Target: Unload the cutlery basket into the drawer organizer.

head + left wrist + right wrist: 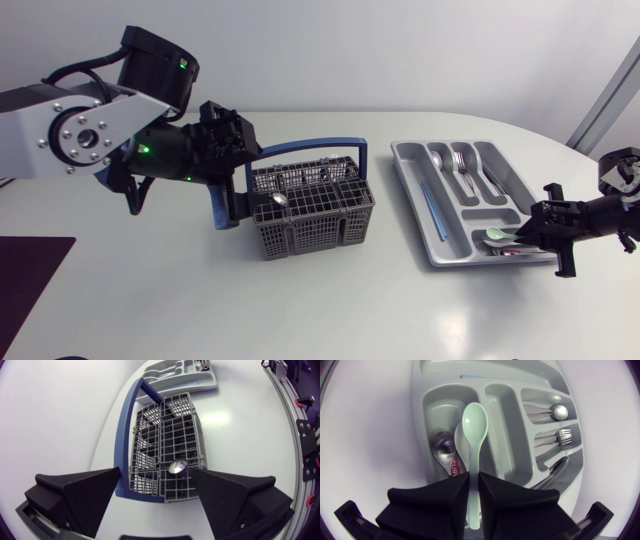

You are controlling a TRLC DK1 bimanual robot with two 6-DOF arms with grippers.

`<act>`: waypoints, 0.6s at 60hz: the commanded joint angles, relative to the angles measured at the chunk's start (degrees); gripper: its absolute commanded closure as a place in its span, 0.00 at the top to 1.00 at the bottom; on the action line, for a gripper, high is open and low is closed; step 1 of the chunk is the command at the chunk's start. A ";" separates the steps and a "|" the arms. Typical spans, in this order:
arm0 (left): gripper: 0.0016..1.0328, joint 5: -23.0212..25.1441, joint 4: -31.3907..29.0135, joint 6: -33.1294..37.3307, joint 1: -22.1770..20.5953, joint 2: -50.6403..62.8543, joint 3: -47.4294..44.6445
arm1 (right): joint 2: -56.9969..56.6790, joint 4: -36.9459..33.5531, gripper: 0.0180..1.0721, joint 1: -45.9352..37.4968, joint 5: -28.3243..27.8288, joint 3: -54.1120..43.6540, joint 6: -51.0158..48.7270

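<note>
The grey wire cutlery basket (310,208) with a blue handle (126,425) stands mid-table. A metal spoon (178,466) stands bowl-up in its near end. My left gripper (157,502) is open, its fingers (80,492) straddling the basket's left end. Over the near cross compartment of the grey drawer organizer (405,165), my right gripper (474,477) is shut on the handle of a mint-green spoon (472,422). Under that spoon's bowl lie a metal spoon (440,447) and a white spoon (457,442).
In the organizer's long compartments lie spoons, forks, a knife (555,467) and a pair of thin blue sticks (430,205). My left arm (80,135) hangs over the table's left side. A dark mat (25,275) lies at the front left.
</note>
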 commanded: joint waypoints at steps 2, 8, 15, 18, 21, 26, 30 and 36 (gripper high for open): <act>0.96 -0.14 -1.78 3.87 -1.63 3.26 -3.19 | 0.36 0.97 0.62 0.52 0.56 -0.40 -2.33; 0.96 -3.13 0.60 6.33 -3.12 3.44 -4.86 | -0.51 1.59 0.82 0.52 0.56 -0.93 -1.72; 0.96 -5.76 4.64 8.79 -4.88 2.91 -8.20 | -2.01 1.94 0.89 0.43 0.20 -1.55 -0.49; 0.96 -7.08 6.40 9.32 -5.49 2.30 -9.52 | -2.45 1.94 0.90 0.25 -0.24 -1.46 0.21; 0.96 -8.58 9.65 10.11 -6.37 0.71 -12.07 | -2.98 1.94 0.90 0.16 -1.29 -1.46 1.27; 0.95 -10.51 12.90 11.07 -7.87 -1.83 -15.67 | -3.85 1.77 0.92 -0.19 -2.70 -1.81 1.97; 0.95 -12.18 15.10 12.13 -9.01 -3.68 -18.31 | -4.65 1.94 0.92 -0.28 -3.84 -2.43 2.68; 0.93 -13.32 17.21 13.36 -10.42 -5.44 -21.38 | -5.61 1.77 0.93 -0.28 -5.07 -2.87 3.99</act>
